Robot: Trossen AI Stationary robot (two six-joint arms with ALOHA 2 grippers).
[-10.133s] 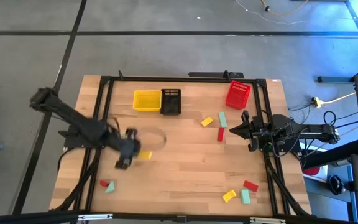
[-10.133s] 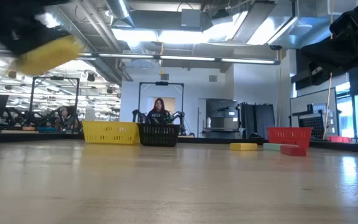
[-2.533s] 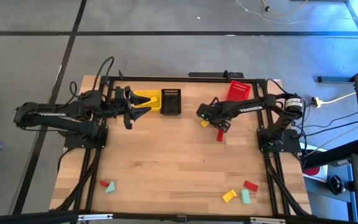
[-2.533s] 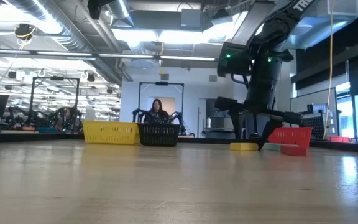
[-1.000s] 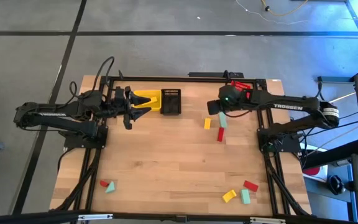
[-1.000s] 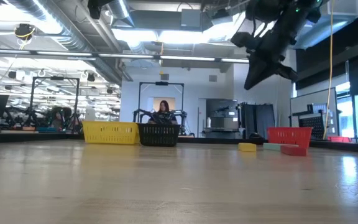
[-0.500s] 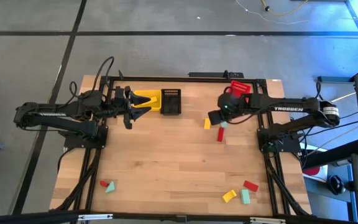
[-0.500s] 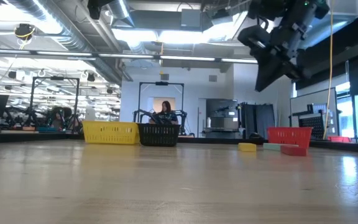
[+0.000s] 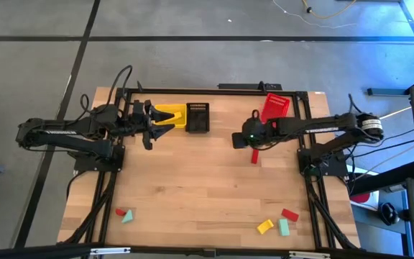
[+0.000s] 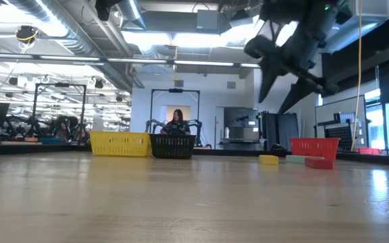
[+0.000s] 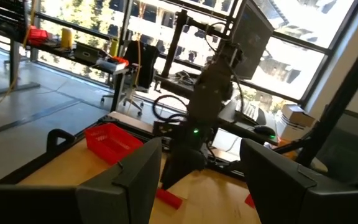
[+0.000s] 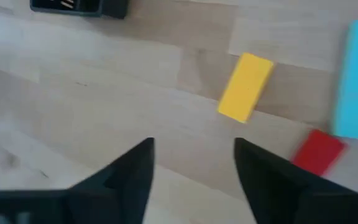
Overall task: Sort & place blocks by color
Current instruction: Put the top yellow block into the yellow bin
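My right gripper hangs open above the table, right of the black basket, with nothing between its fingers. In the right wrist view, a yellow block, a teal block and a red block lie flat on the wood just beyond its fingers. From above, only the red block shows beside the arm. My left gripper waits open at the yellow basket, holding nothing. More blocks lie near the front edge: a red and a teal one on the left, and a yellow, a teal and a red one on the right.
A black basket stands beside the yellow one at the far edge, and a red basket stands at the far right. The table's metal frame runs along the far edge and both sides. Bare wood fills the table's middle.
My right gripper has opened. It has moved from beside the red basket toward the table's left and near edge, to above the yellow block. The blocks and my left arm have stayed where they were.
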